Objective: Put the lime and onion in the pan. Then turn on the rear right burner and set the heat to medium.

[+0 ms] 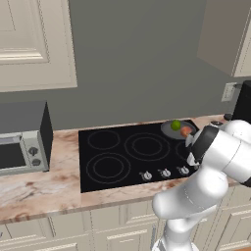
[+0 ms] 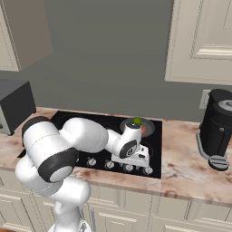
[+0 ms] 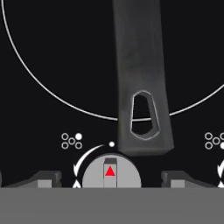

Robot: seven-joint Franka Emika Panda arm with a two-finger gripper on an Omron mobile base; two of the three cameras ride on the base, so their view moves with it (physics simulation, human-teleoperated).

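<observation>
Two dark fingertips (image 3: 46, 178) of the jaws (image 3: 111, 179) are seen at the bottom of the hand view, set well apart, one on each side of a round grey knob (image 3: 111, 171) with a red triangle mark. The jaws are thus spread wide around the knob, and whether the fingertips touch it cannot be told. Nothing else is held. Just beyond the jaws, the pan's grey handle (image 3: 140, 74) with its hanging hole is seen lying across the white burner ring (image 3: 52, 89) of the black cooktop (image 1: 122, 152). A five-dot burner marker (image 3: 71, 140) is printed beside the knob, ahead of the jaws in the hand view.

In the base views, the pan (image 1: 171, 131) is shown farther beyond the jaws, at the rear right of the cooktop, with the lime (image 1: 175, 125) and the onion (image 1: 185, 131) lying inside it side by side. The hand (image 2: 132, 155) is lowered over the front row of knobs. A black coffee maker (image 2: 218, 128) is seen on the counter (image 2: 190, 174) well to the right of the jaws, and a microwave (image 1: 22, 139) well to their left.
</observation>
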